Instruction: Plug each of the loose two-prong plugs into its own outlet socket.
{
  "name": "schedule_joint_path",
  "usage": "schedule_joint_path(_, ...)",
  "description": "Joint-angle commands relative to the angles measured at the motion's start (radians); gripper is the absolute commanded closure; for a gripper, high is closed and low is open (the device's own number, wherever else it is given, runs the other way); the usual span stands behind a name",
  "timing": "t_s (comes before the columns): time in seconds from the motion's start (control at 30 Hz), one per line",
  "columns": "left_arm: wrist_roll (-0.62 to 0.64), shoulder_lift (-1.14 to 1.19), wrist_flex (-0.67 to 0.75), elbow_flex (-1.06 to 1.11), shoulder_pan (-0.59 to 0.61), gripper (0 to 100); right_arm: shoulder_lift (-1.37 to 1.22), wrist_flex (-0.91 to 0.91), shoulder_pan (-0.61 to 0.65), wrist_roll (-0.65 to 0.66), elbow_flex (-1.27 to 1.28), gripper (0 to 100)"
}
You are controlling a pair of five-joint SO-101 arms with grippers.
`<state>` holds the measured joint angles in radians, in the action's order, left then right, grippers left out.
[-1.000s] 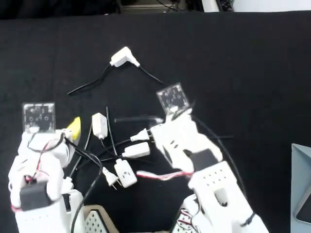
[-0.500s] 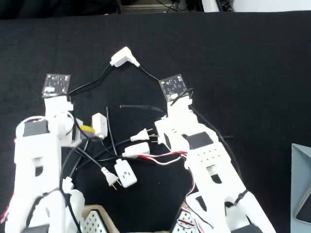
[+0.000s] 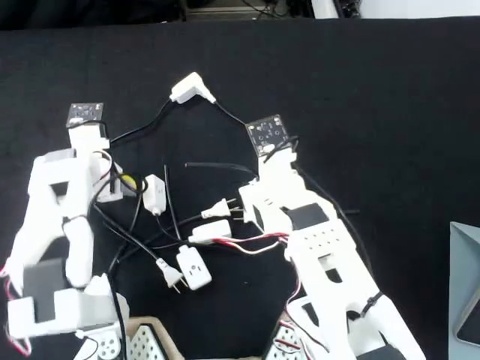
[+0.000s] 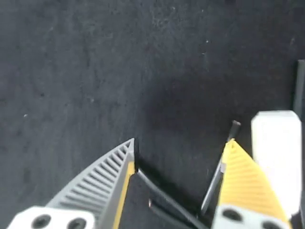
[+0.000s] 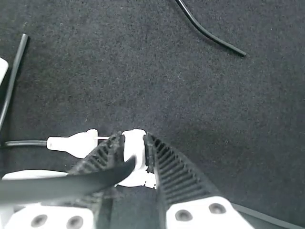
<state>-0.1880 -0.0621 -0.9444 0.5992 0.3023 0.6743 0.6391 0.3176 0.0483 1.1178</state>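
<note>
The counter [image 4: 95, 57] is black and felt-like. Over it the left tool [image 4: 181, 142] stands wide. Its ribbed wedge fingers [image 4: 240, 176] are yellow and grey, and a thin black cable [image 4: 213, 183] runs between them. A smooth white rectangular block [image 4: 279, 152] lies just beside the yellow finger.

The right tool [image 5: 132, 137] is narrow, its dark ribbed fingers [image 5: 167, 167] pinching a rounded white piece [image 5: 134, 160] whose kind I cannot tell. A slim white plug [image 5: 71, 142] lies beside it, with a thin metal prong pointing at the piece. An angled plug [image 3: 191, 88] lies well apart, farther up the counter.
</note>
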Motion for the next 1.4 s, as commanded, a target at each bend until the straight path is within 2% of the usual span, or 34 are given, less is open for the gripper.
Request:
schedule_joint_path(0.0, 0.011, 0.063, 0.009, -0.102, -0.067, 71, -0.001, -0.020, -0.014, 0.006, -0.054, 98.7)
schedule_joint_path(0.17, 0.018, 0.068, 0.003, -0.147, -0.203, 71, -0.001, -0.020, -0.014, 0.006, -0.054, 98.7)
schedule_joint_path(0.27, 0.023, 0.068, -0.054, -0.209, -0.283, 71, -0.001, -0.020, -0.014, 0.006, -0.054, 98.7)
schedule_joint_path(0.37, 0.080, 0.069, -0.095, -0.269, -0.349, 71, -0.001, -0.020, -0.014, 0.006, -0.054, 98.7)
schedule_joint_path(0.53, 0.095, 0.069, -0.158, -0.349, -0.441, 71, 0.002, -0.018, -0.014, 0.006, -0.054, 98.7)
schedule_joint_path(0.73, 0.095, 0.078, -0.201, -0.337, -0.527, 71, 0.004, -0.017, -0.032, 0.006, -0.056, 98.7)
schedule_joint_path(0.9, 0.095, 0.077, -0.210, -0.315, -0.527, 71, 0.005, -0.020, -0.074, 0.006, -0.064, 98.7)
schedule_joint_path(1.2, 0.089, 0.071, -0.239, -0.303, -0.374, 71, 0.005, -0.020, -0.072, 0.006, -0.064, 98.7)
schedule_joint_path(1.37, 0.087, 0.080, -0.236, -0.272, -0.360, 71, 0.005, -0.020, -0.071, 0.006, -0.064, 98.7)
